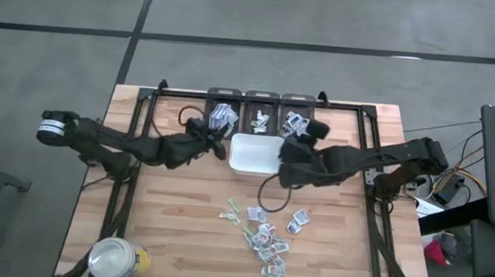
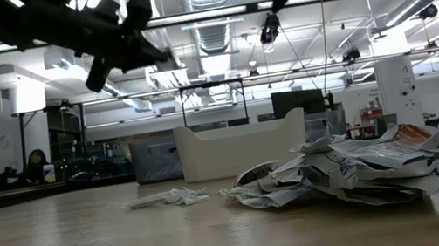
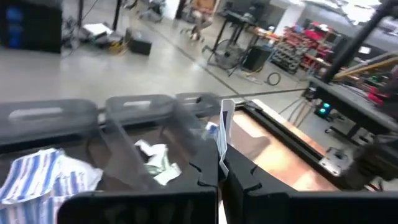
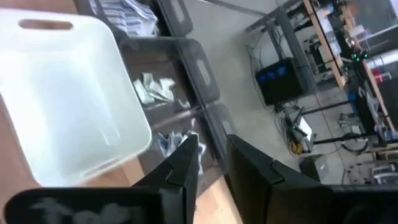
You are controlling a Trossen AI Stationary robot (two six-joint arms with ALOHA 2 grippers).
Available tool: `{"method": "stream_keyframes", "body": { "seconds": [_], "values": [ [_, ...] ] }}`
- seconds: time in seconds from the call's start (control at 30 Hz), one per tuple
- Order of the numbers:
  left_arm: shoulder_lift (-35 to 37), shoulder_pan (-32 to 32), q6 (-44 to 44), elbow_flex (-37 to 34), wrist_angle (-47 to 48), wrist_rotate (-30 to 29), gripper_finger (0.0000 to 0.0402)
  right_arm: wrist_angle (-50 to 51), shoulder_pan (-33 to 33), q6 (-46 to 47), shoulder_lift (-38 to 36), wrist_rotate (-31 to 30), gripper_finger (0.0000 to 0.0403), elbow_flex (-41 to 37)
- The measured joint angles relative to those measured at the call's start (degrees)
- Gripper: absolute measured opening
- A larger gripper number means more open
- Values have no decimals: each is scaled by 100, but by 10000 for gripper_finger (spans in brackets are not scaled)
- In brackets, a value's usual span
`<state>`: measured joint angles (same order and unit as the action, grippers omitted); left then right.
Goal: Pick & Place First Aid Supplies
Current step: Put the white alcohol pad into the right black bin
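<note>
The first aid supplies are small paper packets; a loose pile of them (image 1: 262, 233) (image 2: 350, 168) lies on the wooden table near its front. More packets fill three dark bins (image 1: 260, 113) at the far edge. My left gripper (image 1: 220, 143) (image 3: 222, 167) hovers beside the white tray's (image 1: 253, 154) far left corner, shut on a thin white packet with blue print (image 3: 224, 127). My right gripper (image 1: 305, 132) (image 4: 211, 155) hangs nearly shut over the right bin (image 4: 180, 140), with nothing between its fingers. My left gripper pinches the white packet's lower end (image 3: 222, 155) between its two fingers. The fingers lie about level and come from the table's left. The packet stands on edge and sticks up past the fingertips, lifted clear of the table and bins.
The white tray (image 4: 62, 93) (image 2: 241, 146) stands mid-table just before the bins. A round white-lidded yellow jar (image 1: 114, 259) sits at the near left corner. A black frame (image 1: 373, 122) runs along the table's far edge and sides. Bare wood lies left of the pile.
</note>
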<state>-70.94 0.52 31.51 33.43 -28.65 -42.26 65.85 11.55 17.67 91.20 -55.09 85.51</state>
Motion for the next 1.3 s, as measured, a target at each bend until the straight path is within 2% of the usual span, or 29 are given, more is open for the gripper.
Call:
{"method": "stream_keyframes", "body": {
  "seconds": [0.2, 0.33, 0.5, 0.7, 1.0, 1.3],
  "values": [
    [0, 915, 657, 155, 961, 810, 0, -434, 5, -46, -1024, 76, 59, -1029],
    [-65, 1478, 1040, 371, 1735, 1248, 0, -1290, -1, -512, -1807, 617, 49, -1761],
    [-182, 1979, 1027, 706, 2086, 1754, 0, -2764, 6, -1292, -2723, 1343, 44, -2675],
    [-467, 2255, 671, 1206, 2111, 2122, 0, -3623, 4, -1296, -3665, 1514, 43, -3528],
    [-1710, 2403, 268, 2504, 2196, 3060, 0, -3826, 2, -949, -4612, 1617, 43, -4257],
    [-3135, 2404, -17, 4189, 2614, 4185, 0, -3825, 4, -732, -4870, 1620, 43, -4618]
  ]
}}
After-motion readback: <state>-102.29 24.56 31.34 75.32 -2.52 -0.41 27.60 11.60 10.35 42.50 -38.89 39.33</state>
